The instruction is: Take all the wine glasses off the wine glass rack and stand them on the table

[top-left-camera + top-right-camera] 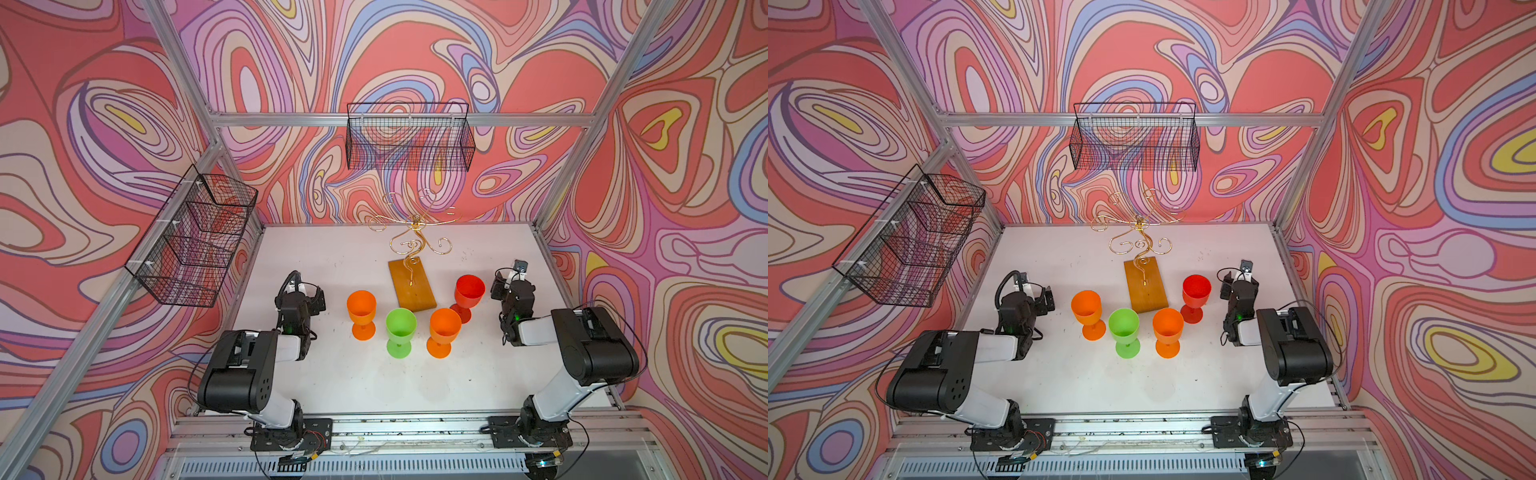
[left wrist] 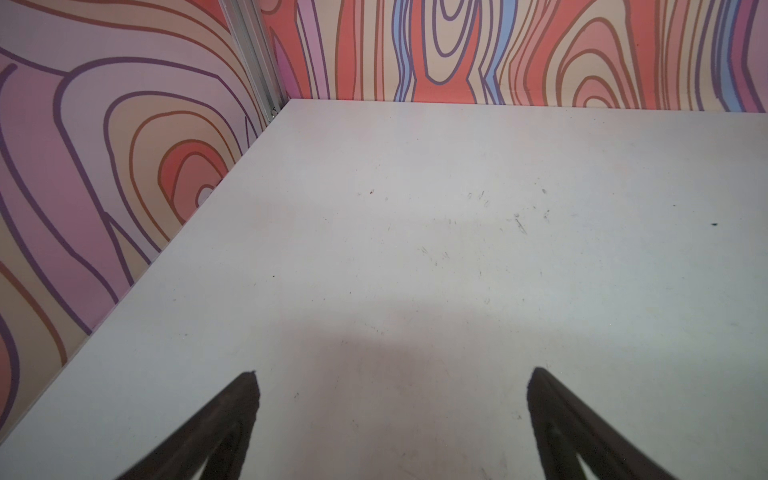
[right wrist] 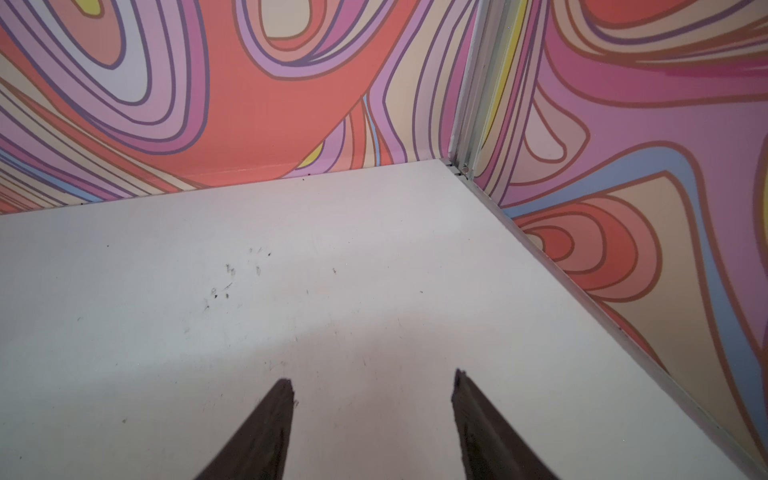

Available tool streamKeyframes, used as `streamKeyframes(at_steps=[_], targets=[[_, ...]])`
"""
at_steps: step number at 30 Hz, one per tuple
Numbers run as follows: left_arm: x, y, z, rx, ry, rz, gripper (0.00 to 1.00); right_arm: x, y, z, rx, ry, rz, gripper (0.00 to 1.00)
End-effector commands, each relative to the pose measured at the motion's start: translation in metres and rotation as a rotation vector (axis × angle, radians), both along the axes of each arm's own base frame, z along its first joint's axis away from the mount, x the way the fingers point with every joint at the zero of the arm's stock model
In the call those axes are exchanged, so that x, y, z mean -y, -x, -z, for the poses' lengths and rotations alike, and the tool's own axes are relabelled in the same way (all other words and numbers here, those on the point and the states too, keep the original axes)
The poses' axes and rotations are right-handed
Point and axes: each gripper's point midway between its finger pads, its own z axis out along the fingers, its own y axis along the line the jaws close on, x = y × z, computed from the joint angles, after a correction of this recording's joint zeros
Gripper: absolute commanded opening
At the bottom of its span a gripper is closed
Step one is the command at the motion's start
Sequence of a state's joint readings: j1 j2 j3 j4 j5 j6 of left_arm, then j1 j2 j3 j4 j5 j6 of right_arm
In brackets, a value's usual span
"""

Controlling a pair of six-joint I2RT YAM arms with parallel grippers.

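The wine glass rack (image 1: 415,232) (image 1: 1139,237) is a gold wire tree on an orange-brown wooden base (image 1: 412,286), at the table's middle back. Its hooks carry nothing. Several plastic wine glasses stand upright on the table in front of it: an orange one (image 1: 361,309), a green one (image 1: 400,328), another orange one (image 1: 444,328) and a red one (image 1: 469,291). My left gripper (image 1: 316,297) (image 2: 395,372) sits left of the glasses, open and empty. My right gripper (image 1: 500,286) (image 3: 372,376) sits right of the red glass, open and empty over bare table.
A black wire mesh basket (image 1: 195,241) hangs on the left wall and another (image 1: 409,137) on the back wall above the rack. Aluminium frame posts stand at the white table's (image 1: 332,257) back corners. Patterned walls close in three sides.
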State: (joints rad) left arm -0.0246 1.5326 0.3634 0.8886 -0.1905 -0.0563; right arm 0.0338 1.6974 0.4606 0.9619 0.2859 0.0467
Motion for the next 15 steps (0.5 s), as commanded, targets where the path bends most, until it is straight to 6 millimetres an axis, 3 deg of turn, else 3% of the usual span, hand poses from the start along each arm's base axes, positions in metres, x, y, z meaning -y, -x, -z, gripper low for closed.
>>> streamKeyframes(at_steps=[1, 3, 6, 15], targets=[[0.0, -0.001, -0.0033, 0.025, 0.005, 0.0, 1.0, -0.0053, 0.0025, 0.003, 0.026, -0.005, -0.027, 0.66], [0.0, -0.0007, -0.0031, 0.025, 0.005, 0.001, 1.0, -0.0058, 0.0018, 0.0044, 0.012, -0.012, -0.028, 0.86], [0.0, -0.0007, -0.0031, 0.025, 0.004, 0.001, 1.0, -0.0053, 0.0009, 0.0048, 0.01, -0.013, -0.023, 0.98], [0.0, -0.0008, -0.003, 0.024, 0.003, 0.001, 1.0, -0.005, 0.0, 0.0054, 0.005, -0.012, -0.021, 0.98]])
